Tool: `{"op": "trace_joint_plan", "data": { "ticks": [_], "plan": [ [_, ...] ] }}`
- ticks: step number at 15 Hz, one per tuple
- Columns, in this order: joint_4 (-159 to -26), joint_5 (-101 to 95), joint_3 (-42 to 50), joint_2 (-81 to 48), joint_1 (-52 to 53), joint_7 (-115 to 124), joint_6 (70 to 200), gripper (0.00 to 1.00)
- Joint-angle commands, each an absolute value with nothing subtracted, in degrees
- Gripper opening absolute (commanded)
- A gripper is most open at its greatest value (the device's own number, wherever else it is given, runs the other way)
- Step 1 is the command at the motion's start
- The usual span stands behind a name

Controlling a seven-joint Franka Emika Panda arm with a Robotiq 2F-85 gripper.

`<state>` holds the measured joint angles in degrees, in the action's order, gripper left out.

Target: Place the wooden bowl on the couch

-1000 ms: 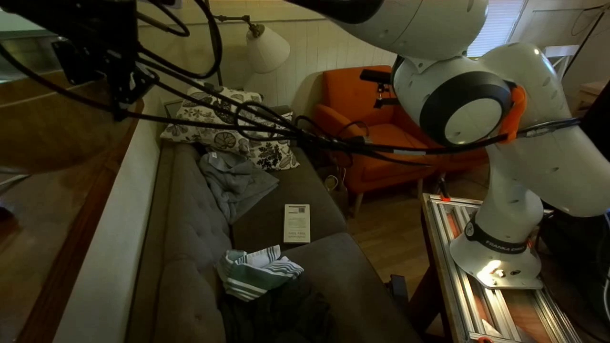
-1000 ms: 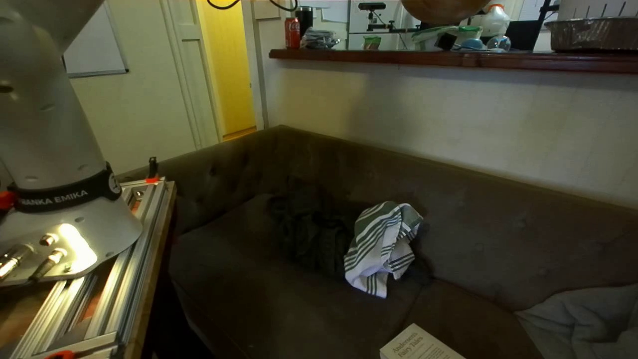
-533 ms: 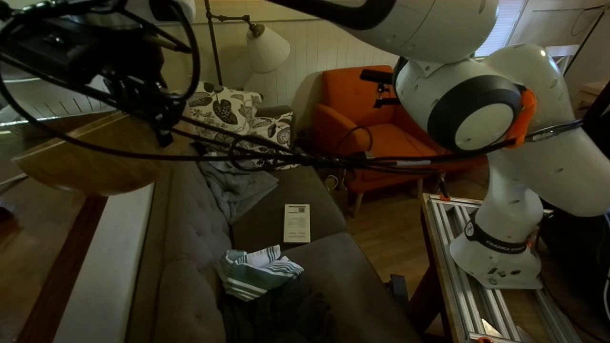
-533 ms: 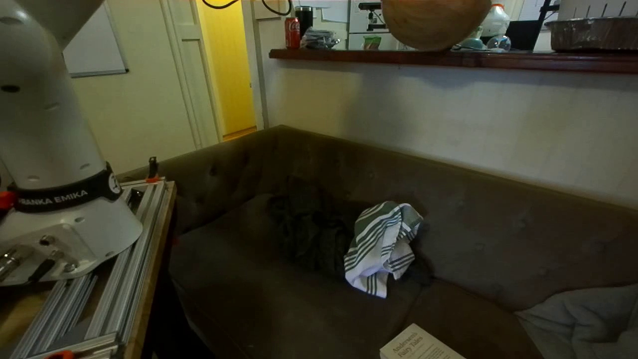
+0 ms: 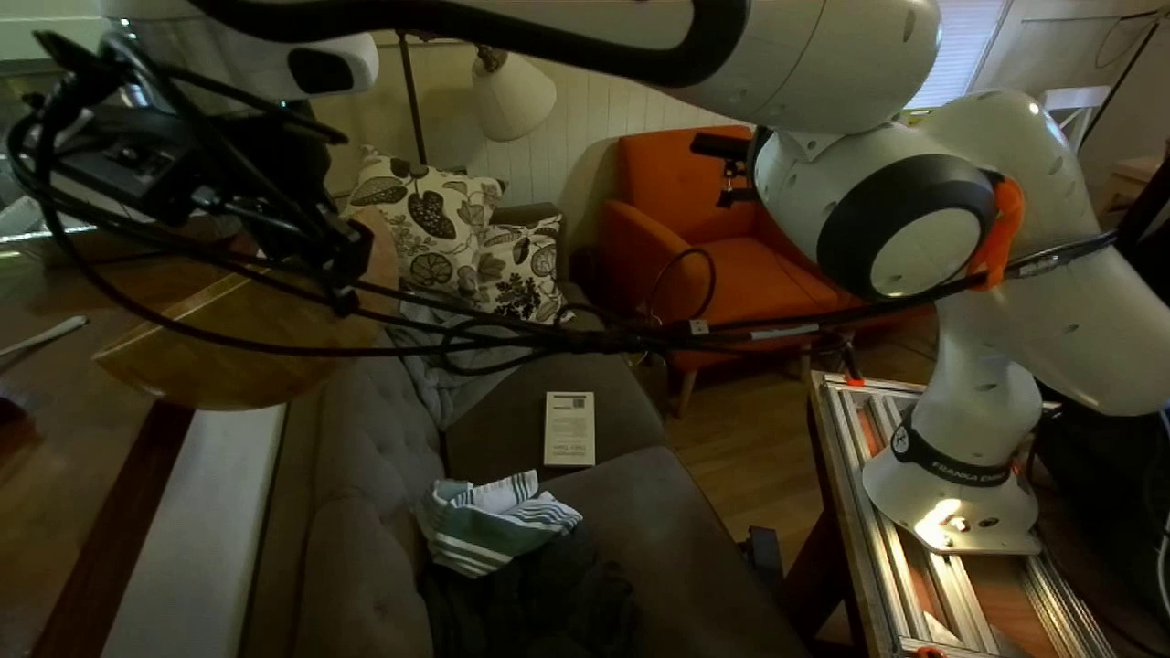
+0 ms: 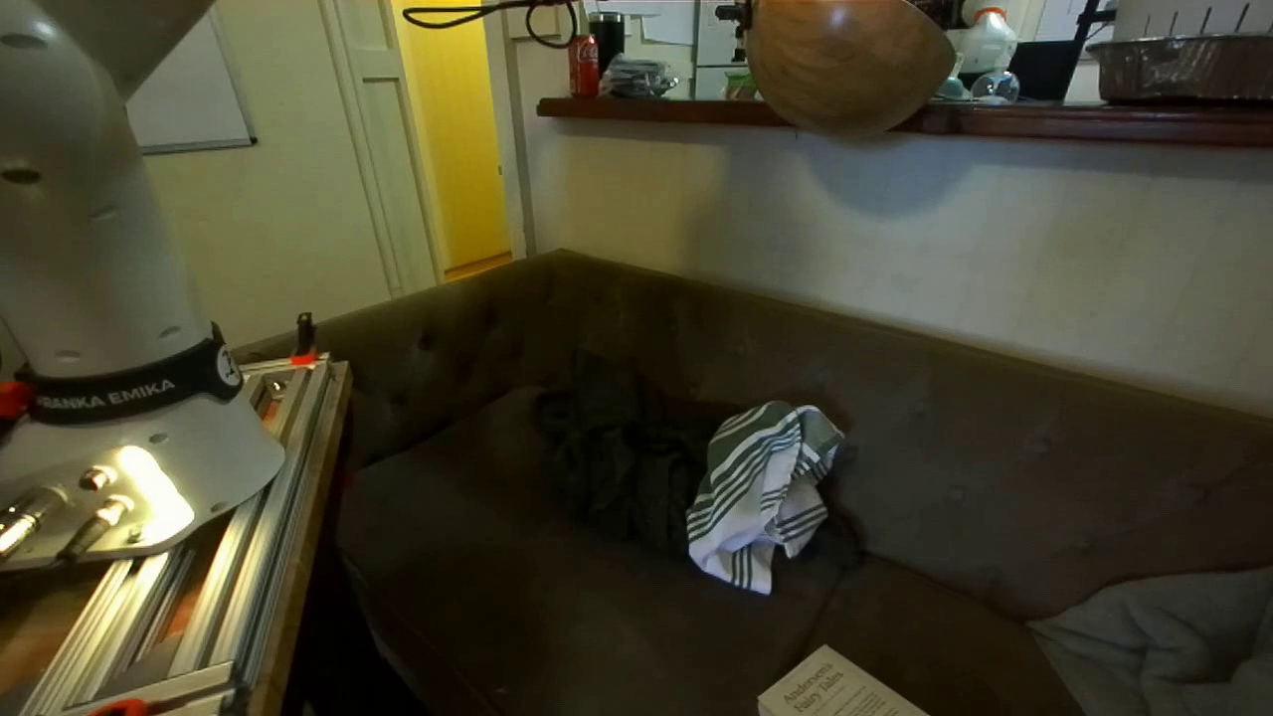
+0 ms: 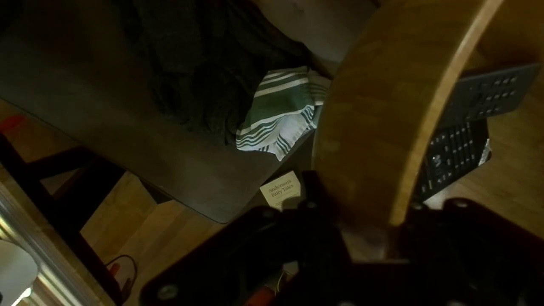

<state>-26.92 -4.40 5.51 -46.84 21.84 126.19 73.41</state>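
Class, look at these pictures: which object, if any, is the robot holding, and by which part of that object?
The wooden bowl, by its rim: in the wrist view, the gripper pinches it there between its jaws.

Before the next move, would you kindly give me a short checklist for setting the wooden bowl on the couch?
1. Grip: ok; in the wrist view the gripper is shut on the side of the wooden bowl.
2. Bowl level: not ok; it hangs tilted in both exterior views.
3. Contents secure: cannot tell; remote controls appear to lie in it, and whether they could slide is unclear.
4. Bowl fully past the ledge: cannot tell; the two overlap in both exterior views.
5. Bowl free of the cables: cannot tell; they cross in front of it in an exterior view.
6. Uncluttered couch: not ok; a striped cloth, dark cloth and book lie on it.
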Motion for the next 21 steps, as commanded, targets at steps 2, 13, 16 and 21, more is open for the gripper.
{"op": "trace_joint_plan", "data": {
  "ticks": [2, 13, 16, 21],
  "plan": [
    [-24.8, -5.0, 5.0, -48.2, 20.6, 131.0, 71.4, 0.04],
    [-24.0, 3.9, 3.2, -52.3, 5.2, 150.9, 62.6, 0.04],
    [-23.0, 8.2, 1.3, -55.4, 1.0, 154.2, 67.1, 0.04],
    [-22.5, 7.9, 0.5, -59.6, -2.2, 146.7, 78.2, 0.04]
  ]
}}
